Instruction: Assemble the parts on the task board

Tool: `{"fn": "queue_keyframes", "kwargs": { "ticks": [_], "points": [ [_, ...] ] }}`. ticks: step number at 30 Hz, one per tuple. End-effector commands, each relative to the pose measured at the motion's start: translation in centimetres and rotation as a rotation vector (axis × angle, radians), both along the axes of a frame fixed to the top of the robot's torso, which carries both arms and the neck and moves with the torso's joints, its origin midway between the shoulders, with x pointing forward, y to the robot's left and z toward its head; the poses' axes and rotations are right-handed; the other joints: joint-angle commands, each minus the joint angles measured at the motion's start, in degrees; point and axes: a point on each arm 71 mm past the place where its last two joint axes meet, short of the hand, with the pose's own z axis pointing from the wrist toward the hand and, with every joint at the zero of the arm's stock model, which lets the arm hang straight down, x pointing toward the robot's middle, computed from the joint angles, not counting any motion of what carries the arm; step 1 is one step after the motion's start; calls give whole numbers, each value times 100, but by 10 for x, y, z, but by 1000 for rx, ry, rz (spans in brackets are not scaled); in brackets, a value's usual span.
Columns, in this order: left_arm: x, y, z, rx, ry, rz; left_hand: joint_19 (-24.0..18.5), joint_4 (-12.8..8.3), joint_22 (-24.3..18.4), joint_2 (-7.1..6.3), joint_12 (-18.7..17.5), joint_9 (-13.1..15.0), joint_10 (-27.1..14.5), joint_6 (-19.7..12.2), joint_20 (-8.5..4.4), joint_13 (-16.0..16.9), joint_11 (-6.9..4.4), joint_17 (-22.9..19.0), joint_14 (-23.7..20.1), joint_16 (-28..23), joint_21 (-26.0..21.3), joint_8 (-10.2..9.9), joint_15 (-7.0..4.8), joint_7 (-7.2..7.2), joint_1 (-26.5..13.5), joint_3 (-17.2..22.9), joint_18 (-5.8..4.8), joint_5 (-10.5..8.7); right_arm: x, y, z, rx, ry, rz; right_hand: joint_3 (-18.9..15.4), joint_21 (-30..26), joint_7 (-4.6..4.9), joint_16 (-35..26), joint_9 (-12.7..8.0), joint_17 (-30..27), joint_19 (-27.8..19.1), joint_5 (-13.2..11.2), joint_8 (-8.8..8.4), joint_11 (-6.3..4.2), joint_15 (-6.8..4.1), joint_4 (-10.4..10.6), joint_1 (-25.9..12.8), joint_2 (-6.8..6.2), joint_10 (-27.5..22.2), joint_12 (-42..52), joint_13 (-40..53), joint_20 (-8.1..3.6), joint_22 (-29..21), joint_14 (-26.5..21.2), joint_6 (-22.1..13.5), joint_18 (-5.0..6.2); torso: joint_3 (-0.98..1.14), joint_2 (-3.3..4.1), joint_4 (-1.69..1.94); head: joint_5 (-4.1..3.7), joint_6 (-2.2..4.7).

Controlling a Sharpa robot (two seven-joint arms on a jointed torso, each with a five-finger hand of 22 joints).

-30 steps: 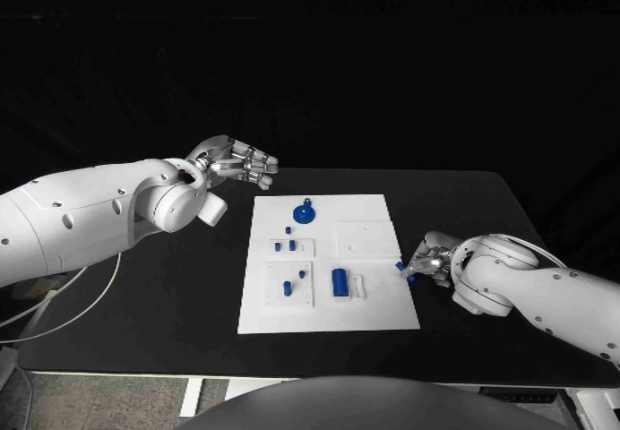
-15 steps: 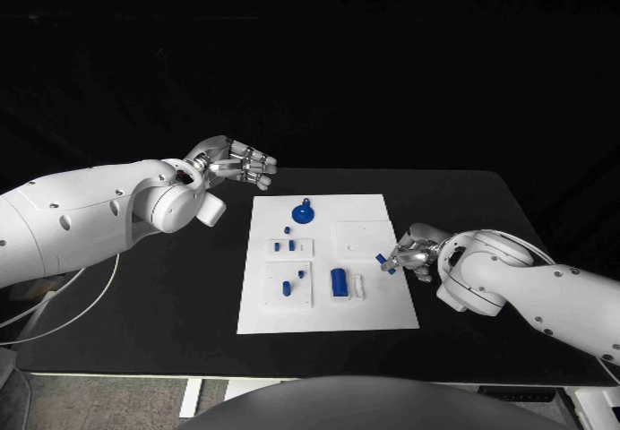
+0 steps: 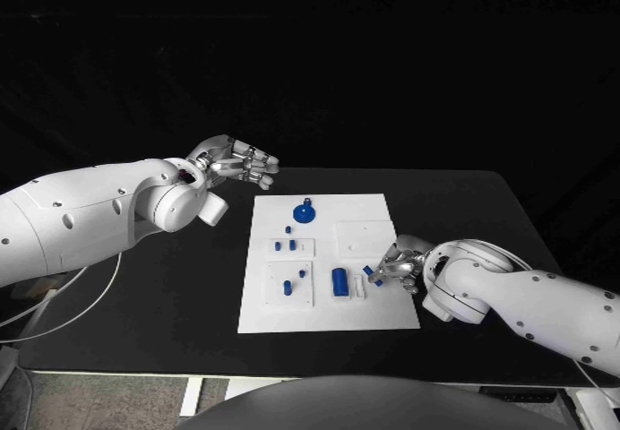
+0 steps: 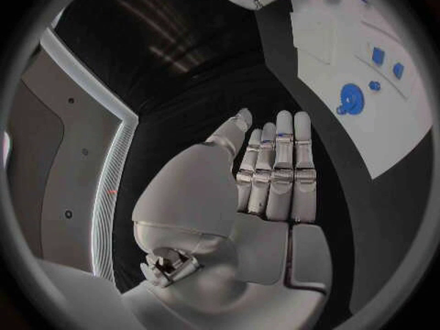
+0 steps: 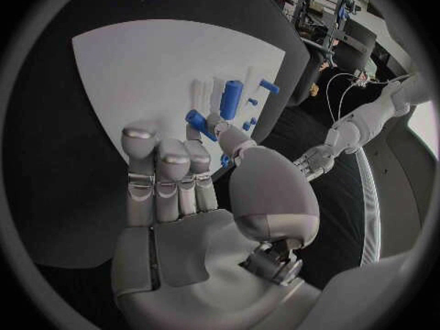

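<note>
Task board [image 3: 330, 309] flat at centre of black worktop [image 3: 155, 305]. Progress judged partial: round blue disc part [image 3: 303, 213] seated at far end of board, small blue pegs [image 3: 287, 245] standing in the middle-left block, more pegs [image 3: 287, 287] in the near-left block, long blue cylinder [image 3: 340, 281] lying on its side near the board's near-right area, white slotted piece [image 3: 360, 287] just beside it. Plain square plate [image 3: 363, 238] on right half of board bare of parts; more insertion apparently left to do.

Right hand [image 3: 398, 265] over right edge of board, pinching a small blue part [image 3: 370, 270] between thumb and finger, other fingers loosely extended; in right wrist view same blue part [image 5: 201, 120] held at the fingertips, close to the cylinder and the white piece. Contact with board: cannot tell.

Left hand [image 3: 239, 163] raised off the far-left corner of board, fingers together and nearly straight, holding nothing.

Versus 1.0 s ago: right hand with its part shifted from beyond board's right edge inward toward the cylinder. Left hand unchanged. Parts on board unmoved.
</note>
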Motion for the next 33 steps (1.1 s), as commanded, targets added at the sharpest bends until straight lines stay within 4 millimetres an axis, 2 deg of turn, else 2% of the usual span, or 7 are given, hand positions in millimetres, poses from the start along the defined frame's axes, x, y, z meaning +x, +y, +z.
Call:
{"fn": "queue_keyframes", "kwargs": {
  "ticks": [1,12,23,33],
  "points": [
    [-1,-3,1,-11,1,-13,51,28,-5,-34,-10,-1,-29,-34,-4,2,1,8,19,-15,8,4,30,-15,8,7,83,7,-3,4,-5,0,36,13,-22,-21,-55,24,-17,-12,260,42,21,-41,-18,1,7,61,84,26,10,2,415,10,100,-83,2,0,-5,-2,0],
    [-1,-4,1,-11,4,-17,52,42,-18,-48,-10,-1,-34,-43,-3,2,3,9,18,-15,9,3,31,-12,11,12,83,19,-5,11,-15,-6,60,30,-69,-28,-78,28,-40,-16,259,22,21,-48,-20,104,-89,80,100,52,30,0,414,13,120,-90,6,2,-3,-1,-7],
    [-1,-4,0,-11,6,-20,52,42,-18,-48,-10,-1,-34,-43,-3,2,3,9,18,-15,9,3,31,-12,11,12,83,19,-3,15,-20,-12,66,38,-113,-25,-94,33,-52,-17,260,-25,19,-55,-24,242,-179,81,109,72,49,-5,415,11,126,-99,-3,0,-1,16,-7],
    [-1,-4,0,-11,9,-21,50,51,-20,-52,-10,-1,-39,-46,-1,2,5,9,16,-15,9,3,33,-12,5,13,82,18,-4,17,-22,-18,77,49,-178,-36,-106,38,-55,-16,259,-77,18,-59,-28,348,-242,50,110,68,50,-9,414,11,126,-103,-1,-1,-4,42,-16]
  ]
}}
